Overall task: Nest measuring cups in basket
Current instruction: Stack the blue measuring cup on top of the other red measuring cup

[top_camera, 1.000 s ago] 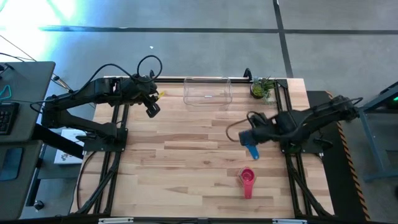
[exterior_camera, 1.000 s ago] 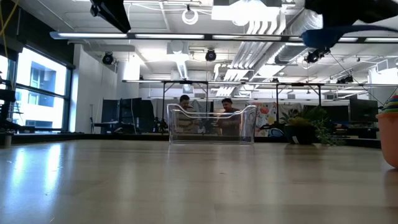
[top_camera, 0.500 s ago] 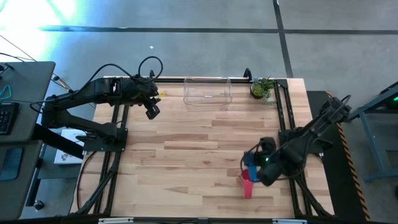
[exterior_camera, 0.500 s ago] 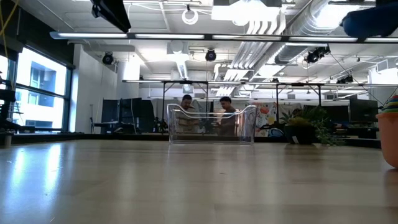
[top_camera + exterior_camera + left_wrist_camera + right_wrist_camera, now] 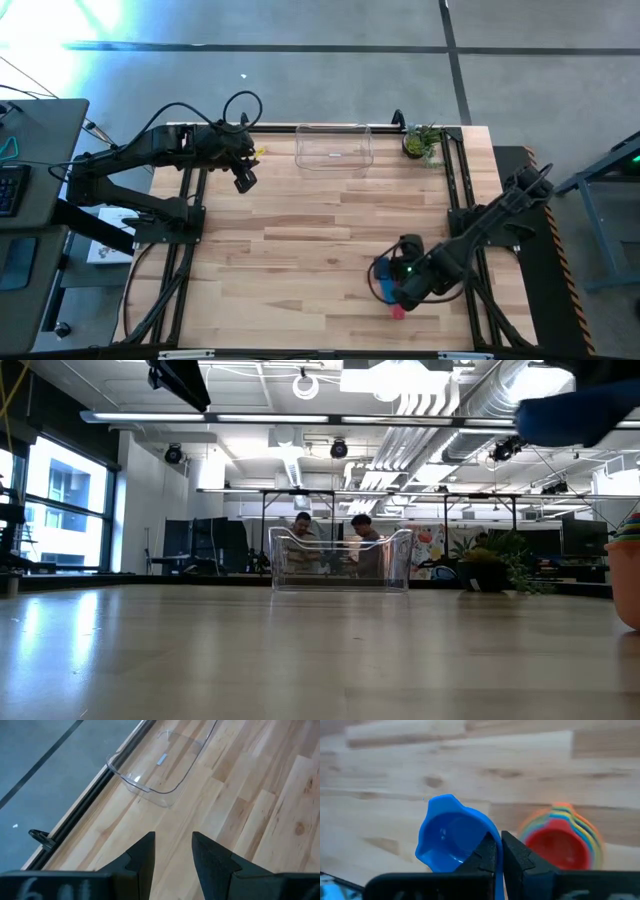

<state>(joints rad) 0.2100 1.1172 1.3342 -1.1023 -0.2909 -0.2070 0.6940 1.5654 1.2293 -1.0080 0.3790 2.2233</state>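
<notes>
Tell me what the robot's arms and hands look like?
Both arms are dark, almost black, made of jointed sections with thin black cables looping off them. The left hand ends in two dark, wedge-shaped fingers. The right hand has the same two dark fingers.

Clear basket (image 5: 340, 560) standing upright far across the wooden tabletop (image 5: 300, 660), near its far edge. Just right of it, a small potted plant (image 5: 487, 568). At the right edge, part of an orange measuring cup (image 5: 627, 582) resting on the tabletop. High at upper right, a blurred blue measuring cup (image 5: 575, 412). Two people seated behind the basket.
</notes>
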